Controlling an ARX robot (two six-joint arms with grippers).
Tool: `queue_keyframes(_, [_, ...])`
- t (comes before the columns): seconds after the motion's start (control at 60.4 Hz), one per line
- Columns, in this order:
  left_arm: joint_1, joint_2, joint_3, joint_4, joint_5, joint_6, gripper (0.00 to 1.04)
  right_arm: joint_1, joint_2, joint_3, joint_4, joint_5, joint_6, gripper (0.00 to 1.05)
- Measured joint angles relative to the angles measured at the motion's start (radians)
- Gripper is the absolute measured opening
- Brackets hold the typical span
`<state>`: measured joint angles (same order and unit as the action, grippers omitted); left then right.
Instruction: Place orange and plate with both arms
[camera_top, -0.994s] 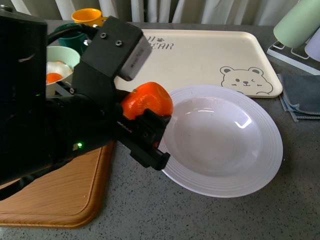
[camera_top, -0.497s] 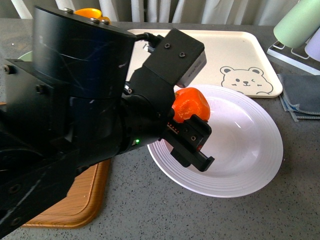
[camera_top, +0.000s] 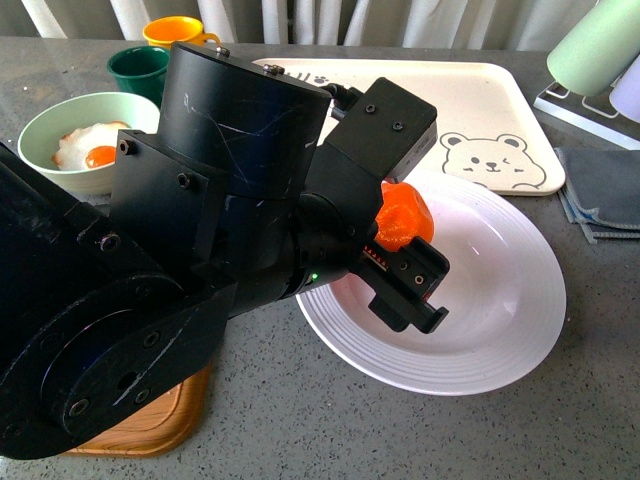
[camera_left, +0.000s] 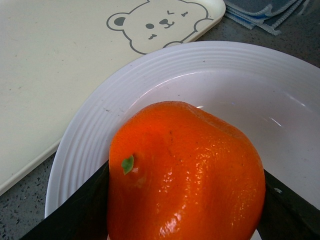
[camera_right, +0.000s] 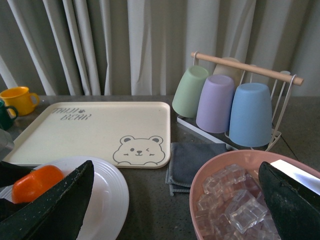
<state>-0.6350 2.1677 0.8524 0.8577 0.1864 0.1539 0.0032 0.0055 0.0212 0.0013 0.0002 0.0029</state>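
Note:
My left gripper (camera_top: 408, 255) is shut on the bright orange (camera_top: 402, 217) and holds it over the left part of the white ridged plate (camera_top: 500, 345). In the left wrist view the orange (camera_left: 185, 172) fills the space between the black fingers (camera_left: 80, 215), with the plate's rim (camera_left: 95, 130) beneath it. My right gripper (camera_right: 175, 200) is open and empty, off to the right of the plate (camera_right: 112, 192), above a pink bowl; the orange (camera_right: 35, 182) shows there at the plate's left. The right arm is out of the front view.
A cream bear tray (camera_top: 420, 110) lies behind the plate. A pale green bowl with fried egg (camera_top: 75, 140), a green cup (camera_top: 140, 70) and a yellow cup (camera_top: 175, 32) stand back left. A wooden board (camera_top: 150, 420), a grey cloth (camera_top: 605, 190), a cup rack (camera_right: 235, 100) and a pink bowl of ice cubes (camera_right: 225, 200) are around.
My left arm has carried the orange to the right, from beside the plate's left rim to above the plate's inside. The green bowl and cups have come back into view.

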Motion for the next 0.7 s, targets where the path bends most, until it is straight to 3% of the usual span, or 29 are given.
queue_keyframes(0.066, [-0.002,0.000,-0.002,0.007,0.001,0.000,0.98,0.000,0.000,0.000,0.000,0.000,0.000,0.96])
queue_keyframes(0.397, [0.010,-0.110,-0.096,0.046,0.040,-0.052,0.96,0.000,0.000,0.000,0.000,0.000,0.000,0.96])
queue_keyframes(0.695, [0.133,-0.324,-0.189,0.031,0.101,-0.198,0.96,0.000,0.000,0.000,0.000,0.000,0.000,0.96])
